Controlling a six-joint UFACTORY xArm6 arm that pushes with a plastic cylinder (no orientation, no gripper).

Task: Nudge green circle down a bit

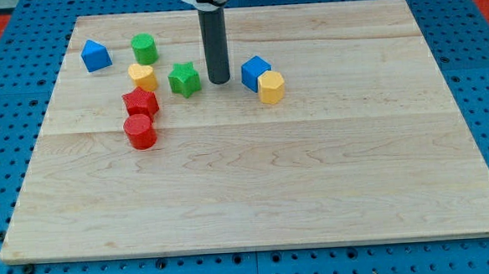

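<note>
Green circle (145, 48) near table (314, 192) top left, apart from other blocks; blue triangular block (96, 55) to its left, yellow heart (142, 76) just below. My tip (219, 80) down on table between green star (184, 79) and blue cube (255, 72), well right of green circle, touching neither. Yellow hexagon (271, 87) touching blue cube. Red star (140, 102) above red cylinder (140, 131), close together. No jaws on rod, so open-or-closed state impossible to tell.
</note>
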